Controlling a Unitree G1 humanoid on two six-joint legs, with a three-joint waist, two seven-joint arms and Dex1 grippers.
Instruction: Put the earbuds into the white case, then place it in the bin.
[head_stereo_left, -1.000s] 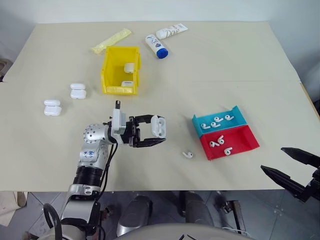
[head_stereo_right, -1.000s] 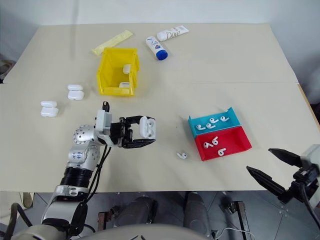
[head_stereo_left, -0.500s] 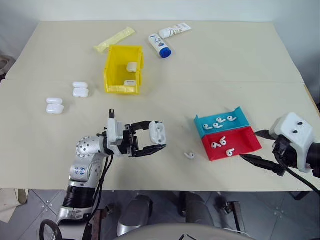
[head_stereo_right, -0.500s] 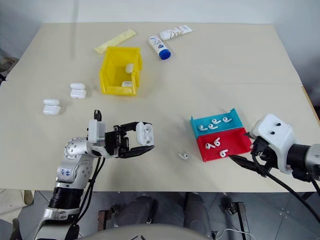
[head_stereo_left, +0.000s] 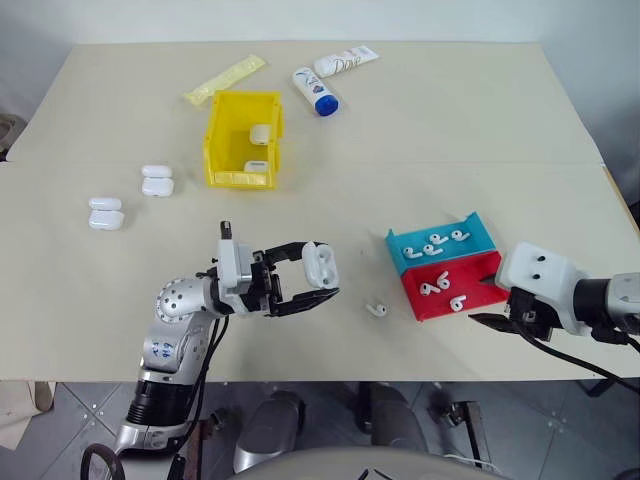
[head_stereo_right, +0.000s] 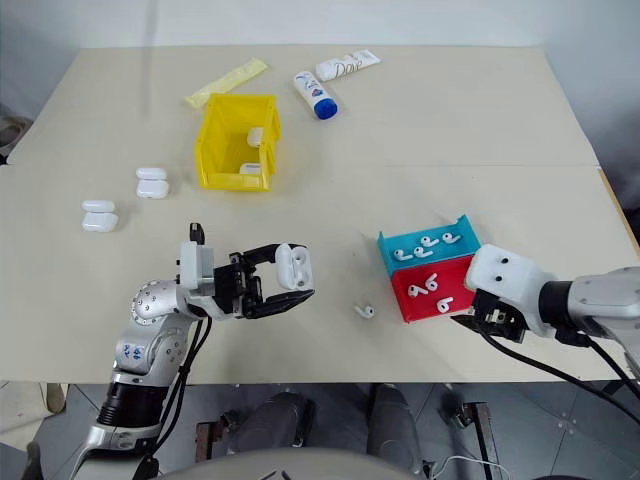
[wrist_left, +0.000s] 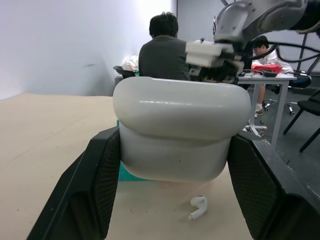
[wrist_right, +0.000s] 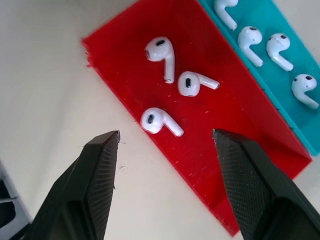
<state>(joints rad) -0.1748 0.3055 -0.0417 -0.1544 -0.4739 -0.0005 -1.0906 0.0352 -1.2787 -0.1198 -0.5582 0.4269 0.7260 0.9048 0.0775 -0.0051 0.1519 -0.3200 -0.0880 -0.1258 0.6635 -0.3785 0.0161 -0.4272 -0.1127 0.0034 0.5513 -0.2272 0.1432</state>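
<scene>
Bare table (head_stereo_left: 480, 130) borders the red tray (head_stereo_left: 478, 290) on three sides; its walls are low.

I count eight earbuds (head_stereo_left: 377, 310): four in the blue tray (head_stereo_left: 475, 226), three in the red tray (head_stereo_left: 490, 277), one loose. Five cases (head_stereo_left: 320, 264), one bin (head_stereo_left: 214, 140), two tubes (head_stereo_left: 313, 92).

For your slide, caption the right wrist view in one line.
Open right gripper hovers over three earbuds in the red tray.
</scene>
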